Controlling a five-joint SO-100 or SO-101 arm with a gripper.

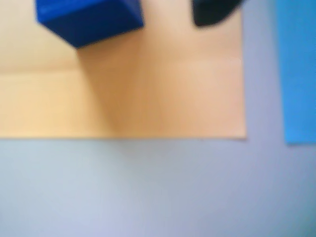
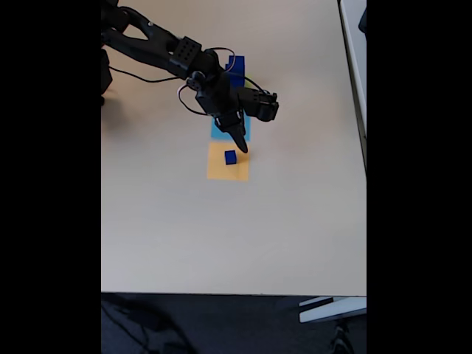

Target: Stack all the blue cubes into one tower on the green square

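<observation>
Pale beige counter [image 2: 169, 228] carries everything, and the black arm [image 2: 158, 46] reaches across it from the upper left of the fixed view, bending down so its pincer [image 2: 239, 141] hangs just above the coloured patches. I cannot tell whether the pincer is open or closed: the fixed view shows one dark tapering tip, and the wrist view catches only a blurred black finger [image 1: 212, 12] at the top edge.

Next in size come the flat patches. An orange square [image 2: 227, 168] lies near the middle of the counter, with a light-blue square [image 2: 218, 133] just beyond it, partly covered by the arm. Behind the arm a larger blue cube [image 2: 236, 68] shows, seemingly standing on other blue pieces; what lies under them is hidden, so the green square cannot be made out.

Smallest is a blue cube [image 2: 231, 156] resting on the orange square, towards its far edge, just beside the pincer tip and not held. In the wrist view it sits at the upper left [image 1: 89, 19]. Judging by this placing, the pincer hangs there to collect it for the tower.
</observation>
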